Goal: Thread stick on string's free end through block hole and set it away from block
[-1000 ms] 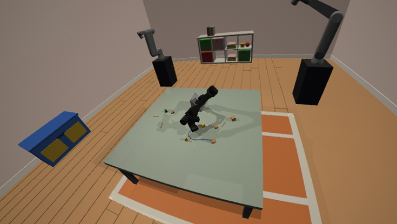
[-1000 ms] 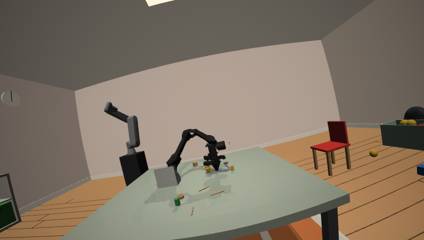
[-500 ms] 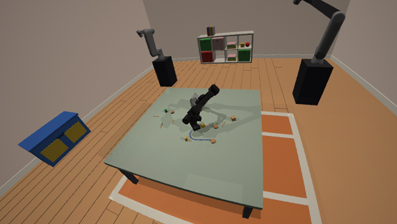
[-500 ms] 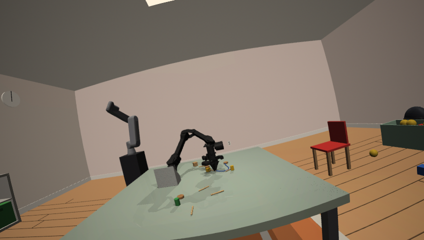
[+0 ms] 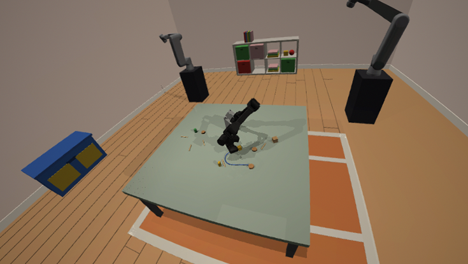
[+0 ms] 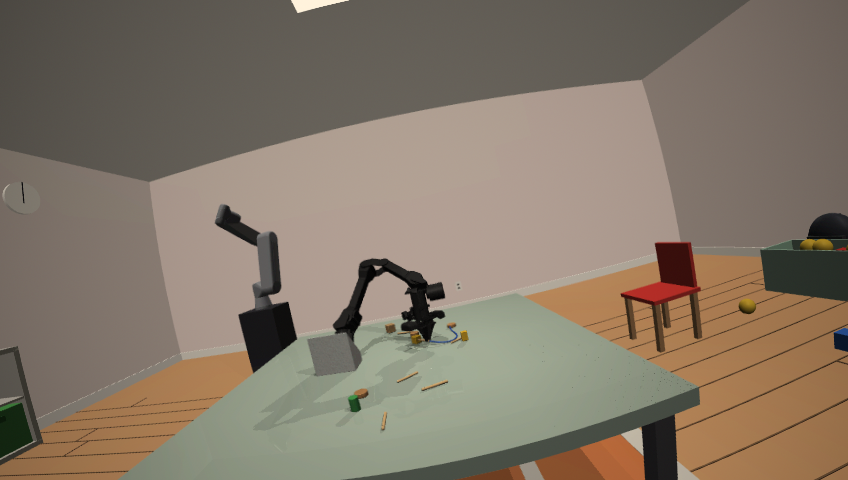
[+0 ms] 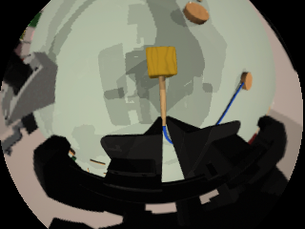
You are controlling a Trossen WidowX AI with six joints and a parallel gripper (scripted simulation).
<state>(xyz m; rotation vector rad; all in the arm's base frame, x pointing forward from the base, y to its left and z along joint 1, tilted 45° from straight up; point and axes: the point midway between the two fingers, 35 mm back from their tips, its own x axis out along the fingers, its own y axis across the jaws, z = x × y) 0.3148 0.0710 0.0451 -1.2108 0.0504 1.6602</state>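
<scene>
In the wrist view my gripper (image 7: 167,130) is shut on the thin wooden stick (image 7: 163,98), which points straight ahead. Its far tip meets the near face of the yellow wooden block (image 7: 162,61) (image 5: 238,146) (image 6: 415,339); I cannot tell whether the tip is inside the hole. The blue string (image 7: 231,103) (image 5: 231,163) (image 6: 447,340) runs from the stick's held end in a curve to the round wooden button (image 7: 247,79) (image 5: 250,165) on the table. In the top and exterior views the gripper (image 5: 235,148) (image 6: 424,336) is low over the table, right beside the block.
Beyond the block lie a round disc (image 7: 196,11) (image 5: 254,149), a loose stick (image 5: 263,145) and a brown block (image 5: 275,138) (image 6: 390,327). A small yellow piece (image 5: 219,163) (image 6: 464,335), a green cylinder (image 5: 195,129) (image 6: 354,403) and more loose sticks (image 6: 434,385) lie around.
</scene>
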